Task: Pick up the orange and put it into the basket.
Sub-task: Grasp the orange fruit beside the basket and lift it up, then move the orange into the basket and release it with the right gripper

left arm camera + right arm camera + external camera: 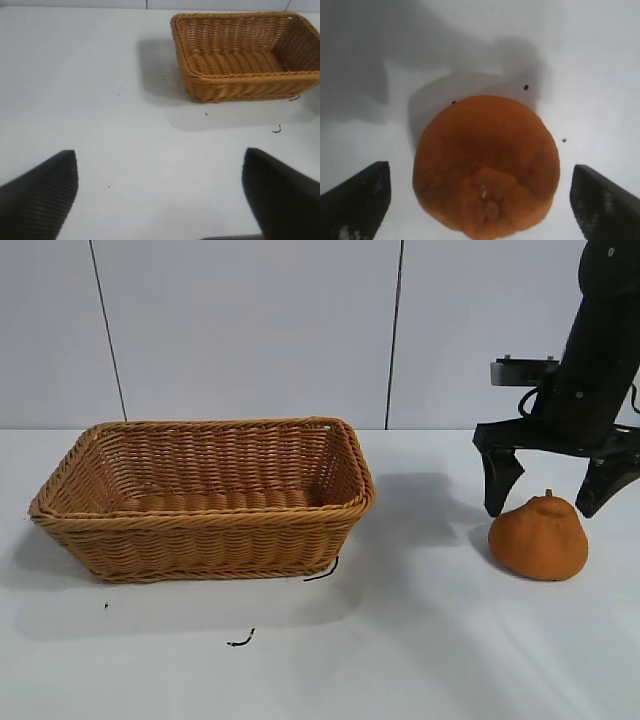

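Note:
The orange [538, 538] sits on the white table at the right, stem nub up. My right gripper [541, 511] hangs just above it, open, with one finger on each side of the fruit's top and not touching it. In the right wrist view the orange [486, 165] lies between the two spread black fingertips [362, 192]. The wicker basket [205, 525] stands empty at the left of the table; it also shows in the left wrist view [240, 80]. My left gripper [160, 165] is open and empty over bare table, away from the basket, and is out of the exterior view.
Small black specks and a short dark thread [240, 640] lie on the table [420, 640] in front of the basket. Another dark thread [322, 572] lies at the basket's front right corner. A panelled wall stands behind the table.

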Robot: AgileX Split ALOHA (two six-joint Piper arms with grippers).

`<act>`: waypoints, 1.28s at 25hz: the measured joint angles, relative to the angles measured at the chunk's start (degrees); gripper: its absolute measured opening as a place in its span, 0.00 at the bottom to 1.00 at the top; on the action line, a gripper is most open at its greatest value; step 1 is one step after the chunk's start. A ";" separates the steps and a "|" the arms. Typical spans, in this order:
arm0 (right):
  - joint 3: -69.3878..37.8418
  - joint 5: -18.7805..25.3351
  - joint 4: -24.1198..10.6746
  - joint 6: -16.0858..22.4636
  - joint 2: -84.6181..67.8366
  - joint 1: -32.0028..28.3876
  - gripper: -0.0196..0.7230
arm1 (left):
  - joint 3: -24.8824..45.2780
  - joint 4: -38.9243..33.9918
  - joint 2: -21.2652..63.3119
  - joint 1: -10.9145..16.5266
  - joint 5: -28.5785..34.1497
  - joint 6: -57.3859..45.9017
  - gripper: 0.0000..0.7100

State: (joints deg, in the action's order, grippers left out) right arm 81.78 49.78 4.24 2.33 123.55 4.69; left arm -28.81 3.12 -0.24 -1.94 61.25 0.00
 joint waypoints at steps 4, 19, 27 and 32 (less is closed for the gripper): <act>0.20 1.38 -0.56 0.00 -0.06 0.00 0.69 | 0.00 0.00 0.00 0.00 0.00 0.00 0.90; 6.45 5.96 -0.99 0.00 -14.84 0.00 0.17 | 0.00 0.00 0.00 0.00 0.00 0.00 0.90; 16.27 8.75 2.85 0.00 -15.00 0.86 0.17 | 0.00 0.00 0.00 0.00 0.00 0.00 0.90; 17.97 7.80 3.03 0.05 -14.93 5.92 0.17 | 0.00 0.05 0.00 0.00 0.01 0.00 0.90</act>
State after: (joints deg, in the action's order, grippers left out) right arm 99.75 57.57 7.27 2.37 108.63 10.61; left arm -28.81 3.17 -0.24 -1.94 61.26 0.00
